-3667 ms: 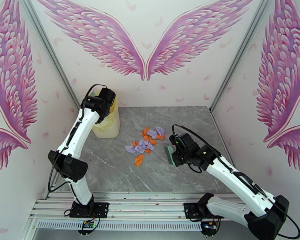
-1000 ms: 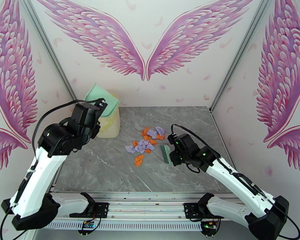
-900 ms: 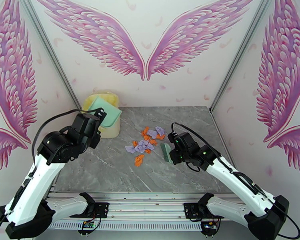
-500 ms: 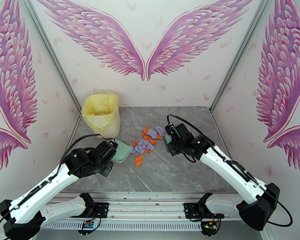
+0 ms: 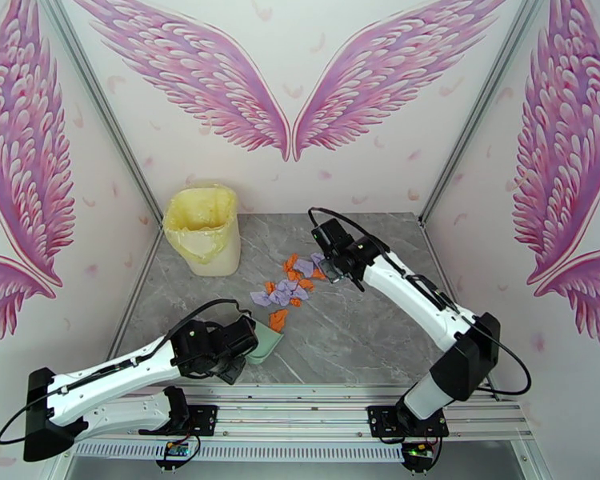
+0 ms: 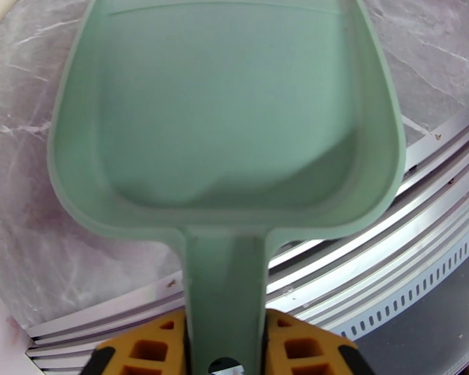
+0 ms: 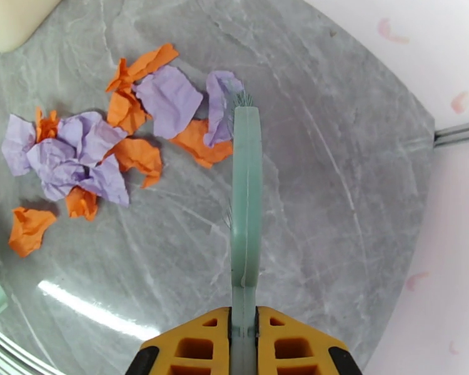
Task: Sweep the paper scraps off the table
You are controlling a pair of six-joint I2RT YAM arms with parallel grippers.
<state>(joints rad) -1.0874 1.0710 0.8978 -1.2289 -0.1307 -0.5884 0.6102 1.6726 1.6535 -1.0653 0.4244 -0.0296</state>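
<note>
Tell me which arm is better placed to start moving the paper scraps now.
Right, probably: the right gripper holds the brush at the far-right edge of the paper scraps, bristles at a lavender piece. The left gripper holds the empty dustpan on their near side, placed to receive.

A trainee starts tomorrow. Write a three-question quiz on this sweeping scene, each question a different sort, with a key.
1. True or false: the dustpan already holds paper scraps.
2. Which does the right gripper hold? A. sponge B. brush C. cup
3. Fill in: the scraps are orange and ____.
Key: 1 false; 2 B; 3 purple.
</note>
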